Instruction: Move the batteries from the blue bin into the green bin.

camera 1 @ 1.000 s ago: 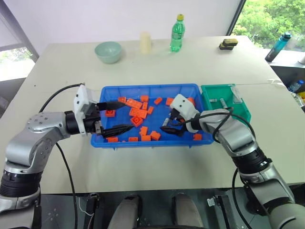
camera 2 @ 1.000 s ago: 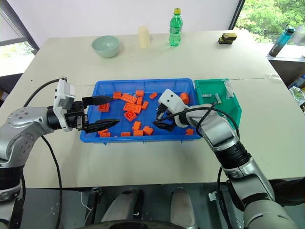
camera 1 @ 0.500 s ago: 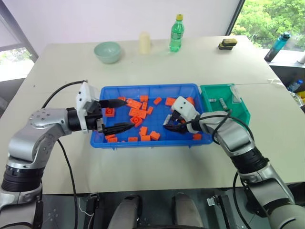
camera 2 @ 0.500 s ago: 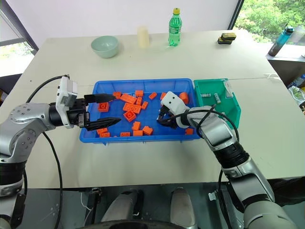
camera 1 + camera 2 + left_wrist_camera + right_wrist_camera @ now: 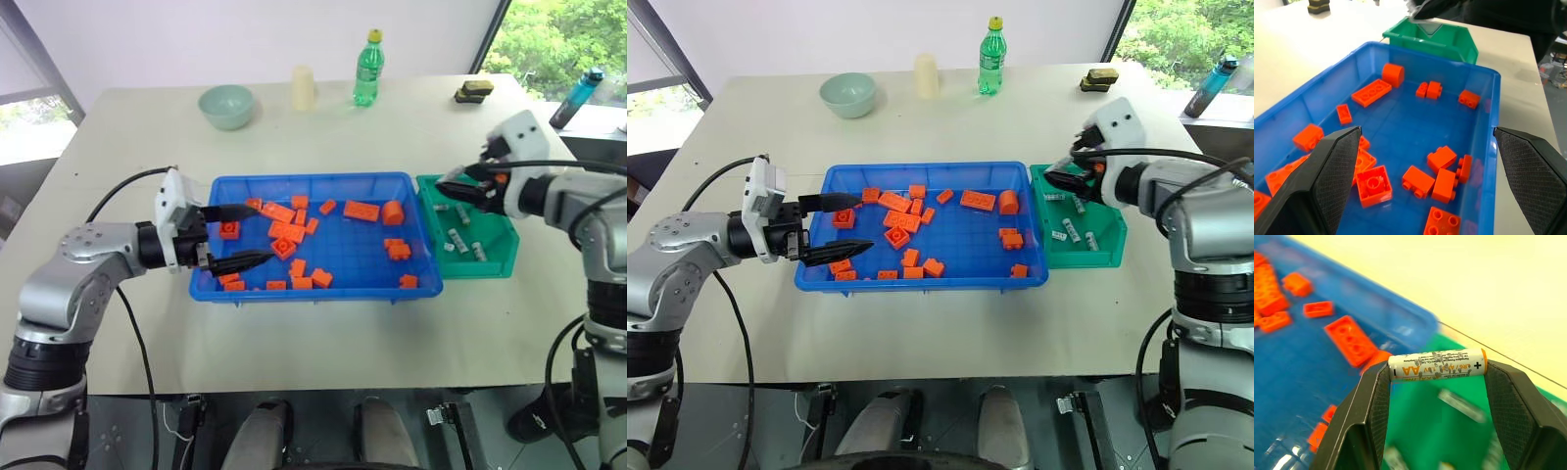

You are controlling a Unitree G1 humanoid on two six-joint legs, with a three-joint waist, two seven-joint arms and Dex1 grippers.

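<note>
The blue bin (image 5: 313, 180) lies mid-table and holds several orange bricks (image 5: 294, 233); I see no batteries in it. Right beside it stands the green bin (image 5: 495, 265) with five batteries (image 5: 456, 238) on its floor. My right gripper (image 5: 453, 188) hovers over the green bin's left part, shut on a white AA battery (image 5: 1437, 365) clamped end to end between its fingertips. Over the blue bin's left end my left gripper (image 5: 250, 235) stands open with nothing between its fingers (image 5: 1334, 171).
Along the table's far side stand a pale green bowl (image 5: 226, 106), a cream cup (image 5: 303, 87), a green bottle (image 5: 367, 68) and a small dark object (image 5: 472, 92). A blue bottle (image 5: 578, 96) stands off the far right corner.
My right gripper closed on a battery in the blue bin, then rose and swung right to above the green bin. The left gripper has stayed where it was.
</note>
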